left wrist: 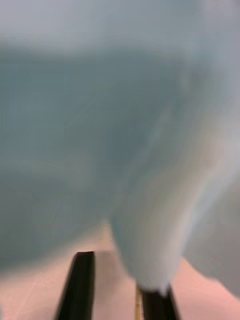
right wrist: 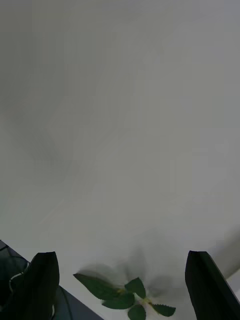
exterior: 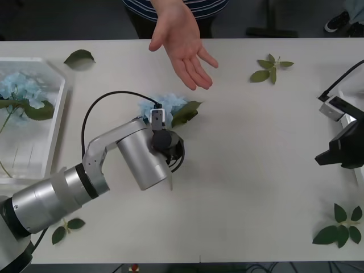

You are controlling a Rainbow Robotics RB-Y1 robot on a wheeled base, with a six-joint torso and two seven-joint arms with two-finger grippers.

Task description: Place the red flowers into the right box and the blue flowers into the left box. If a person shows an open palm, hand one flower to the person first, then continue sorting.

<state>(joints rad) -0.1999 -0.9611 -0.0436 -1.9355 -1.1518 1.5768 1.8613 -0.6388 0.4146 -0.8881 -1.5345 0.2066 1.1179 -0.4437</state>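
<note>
Evidently the left gripper (left wrist: pixel 117 290) is closing on a blue flower (exterior: pixel 170 106) mid-table, its fingers narrow. The open palm (exterior: pixel 183 42) is waiting at the far edge; next, I judge, comes lifting toward it. The right gripper (right wrist: pixel 122 285) is idling wide open.

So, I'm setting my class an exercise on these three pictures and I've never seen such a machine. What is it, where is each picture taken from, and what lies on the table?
It is a two-armed robot. The front view looks down from above its arms at a white table.

The left gripper is at a blue flower mid-table; its wrist view shows pale blue petals pressed up close, with the fingers near together, seemingly closing on the stem. Beyond it a person holds out an open palm.

The right gripper, parked at the table's right edge, is open above a leaf sprig.

Another blue flower lies in the left box. Loose leaf sprigs are scattered about.
</note>
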